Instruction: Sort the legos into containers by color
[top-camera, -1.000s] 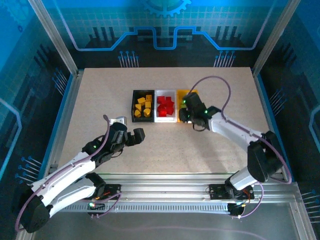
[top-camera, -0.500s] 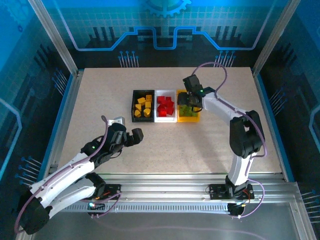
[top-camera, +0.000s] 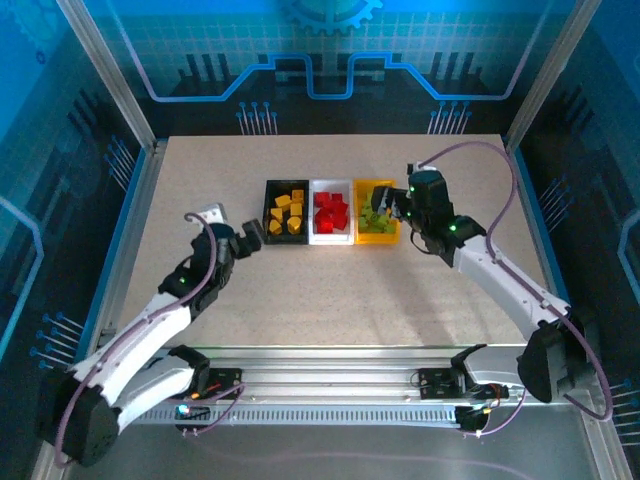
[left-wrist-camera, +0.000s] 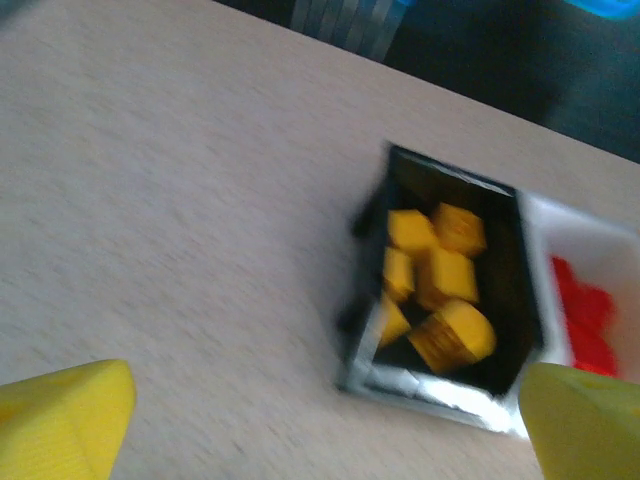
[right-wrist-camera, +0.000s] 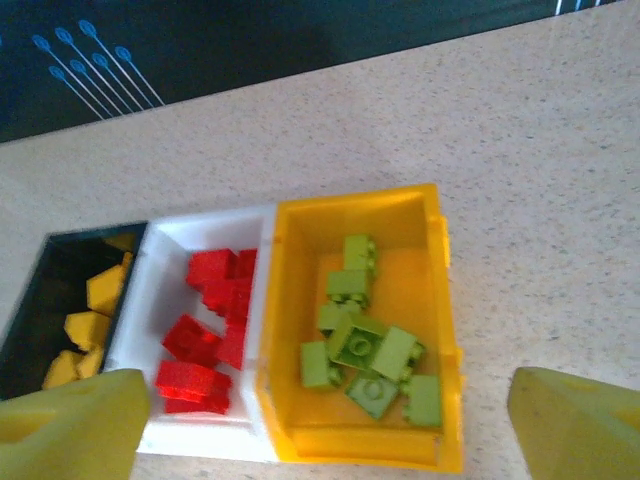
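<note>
Tabletop (top-camera: 330, 290) is showing no loose bricks; green legos (right-wrist-camera: 365, 340) are sitting in the yellow bin (right-wrist-camera: 440, 300). Right gripper (top-camera: 400, 205), spread and empty, is backing off to its 3 o'clock. Left gripper (top-camera: 245, 235), also spread empty, is nearing the black bin (top-camera: 267, 212) from 8 o'clock. Sorting is looking done.

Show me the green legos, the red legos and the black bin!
green legos (right-wrist-camera: 362, 345), right wrist view, a brick mid-pile.
red legos (right-wrist-camera: 192, 338), right wrist view, a middle brick.
black bin (left-wrist-camera: 503, 280), left wrist view, its bare inner wall.
</note>
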